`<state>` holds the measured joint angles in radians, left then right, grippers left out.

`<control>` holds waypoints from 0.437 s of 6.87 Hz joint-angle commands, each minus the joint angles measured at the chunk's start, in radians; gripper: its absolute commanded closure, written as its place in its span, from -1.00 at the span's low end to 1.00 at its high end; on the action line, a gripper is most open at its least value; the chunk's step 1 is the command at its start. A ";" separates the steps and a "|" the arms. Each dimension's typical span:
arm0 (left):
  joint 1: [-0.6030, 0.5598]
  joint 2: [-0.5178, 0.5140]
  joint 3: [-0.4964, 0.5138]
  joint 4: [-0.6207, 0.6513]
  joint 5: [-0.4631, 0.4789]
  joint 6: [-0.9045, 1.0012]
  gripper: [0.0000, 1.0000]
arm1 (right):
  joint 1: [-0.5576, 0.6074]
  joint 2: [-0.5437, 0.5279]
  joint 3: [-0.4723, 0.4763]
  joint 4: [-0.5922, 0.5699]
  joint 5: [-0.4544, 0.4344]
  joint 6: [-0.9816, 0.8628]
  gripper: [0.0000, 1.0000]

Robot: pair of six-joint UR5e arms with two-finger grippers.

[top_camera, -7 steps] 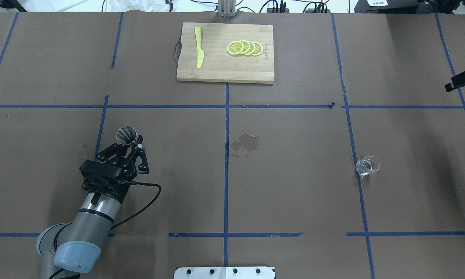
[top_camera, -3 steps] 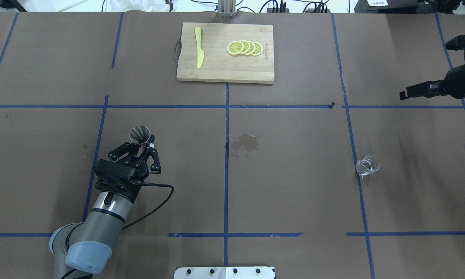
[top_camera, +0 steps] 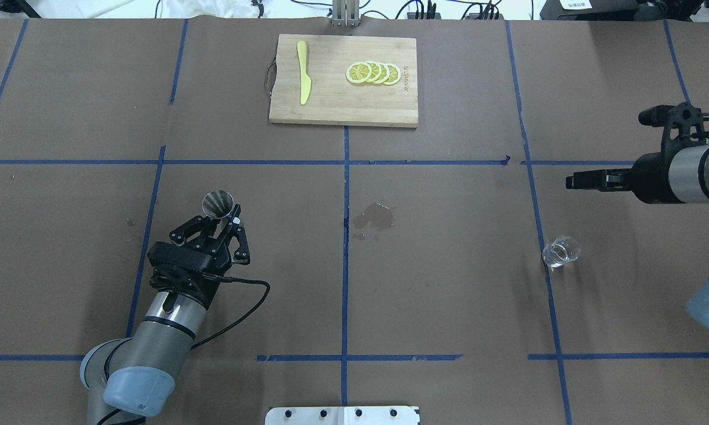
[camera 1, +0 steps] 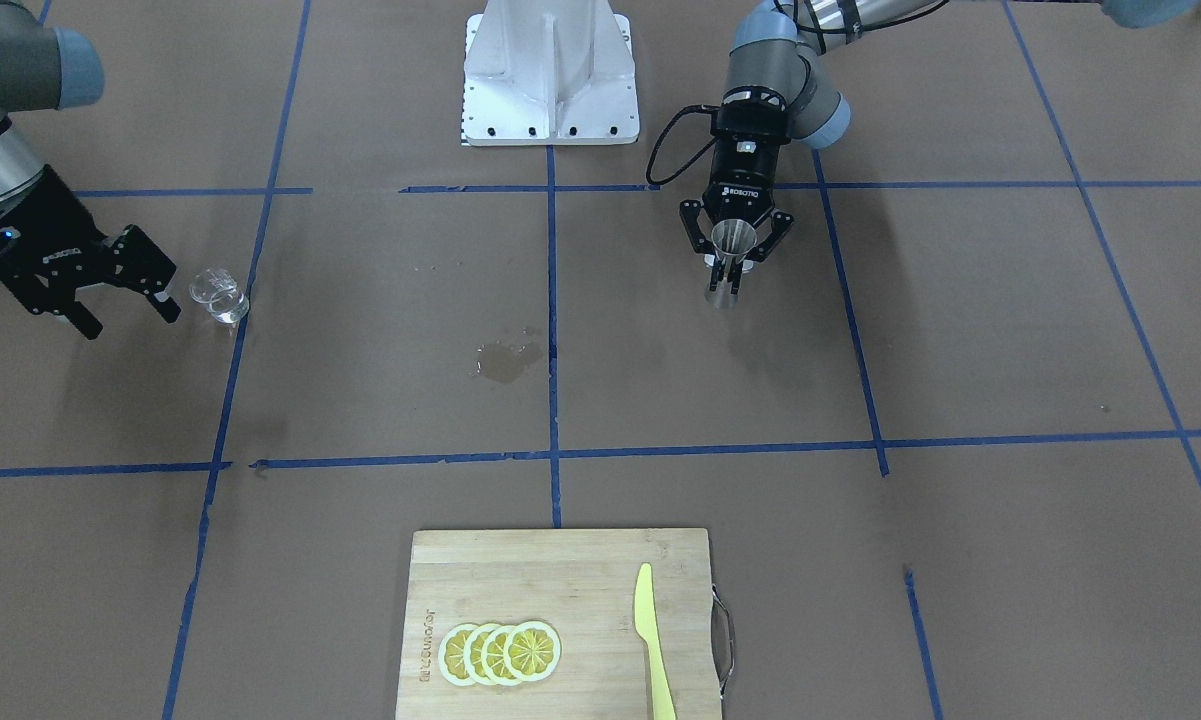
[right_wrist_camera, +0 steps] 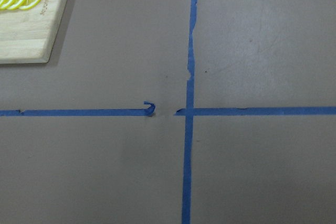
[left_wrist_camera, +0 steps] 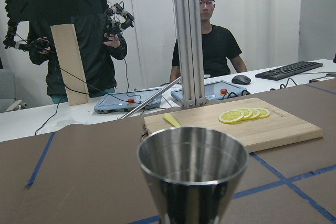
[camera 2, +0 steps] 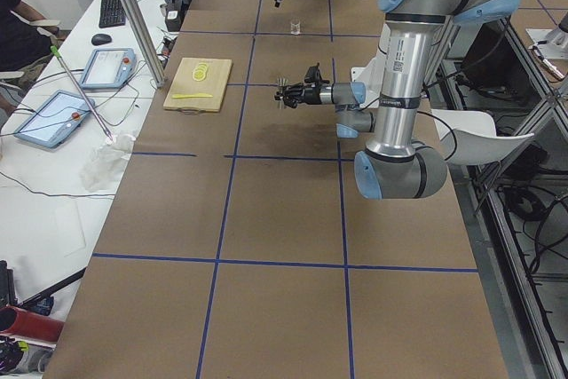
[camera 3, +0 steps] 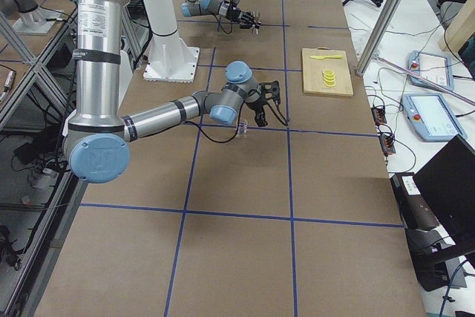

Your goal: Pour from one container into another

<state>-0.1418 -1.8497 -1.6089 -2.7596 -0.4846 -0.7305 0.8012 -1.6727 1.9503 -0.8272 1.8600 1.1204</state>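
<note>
Left gripper (top_camera: 221, 217) is gripping the steel jigger (top_camera: 217, 203) upright at its waist. Right gripper (camera 1: 130, 312), jaws spread and empty, is hovering just beside the glass measuring cup (camera 1: 218, 296), which is standing on the table. Judged step: approach. Next move: closing squarely on the cup without tipping it.

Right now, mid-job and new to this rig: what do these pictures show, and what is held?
Two robot arms work at a table papered brown with blue tape lines. The overhead picture looks from behind the robot; the front one faces it, so sides swap; two look along the table; one camera rides each wrist. The jaws of the left arm are shut on a steel jigger, held upright. The jaws of the right arm are open and empty, near a small glass cup. Across the table lies a cutting board with lemon slices and a yellow knife. A wet stain marks the middle.
</note>
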 commanded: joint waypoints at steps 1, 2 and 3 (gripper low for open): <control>-0.002 -0.002 0.001 0.000 0.000 -0.001 1.00 | -0.293 -0.140 0.139 0.000 -0.426 0.195 -1.00; -0.002 -0.002 0.000 0.000 0.000 -0.001 1.00 | -0.453 -0.165 0.144 0.000 -0.672 0.314 -1.00; -0.002 -0.003 0.000 -0.002 0.000 -0.003 1.00 | -0.582 -0.217 0.144 0.002 -0.876 0.370 -1.00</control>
<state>-0.1439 -1.8520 -1.6087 -2.7599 -0.4847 -0.7320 0.3861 -1.8326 2.0845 -0.8265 1.2440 1.4010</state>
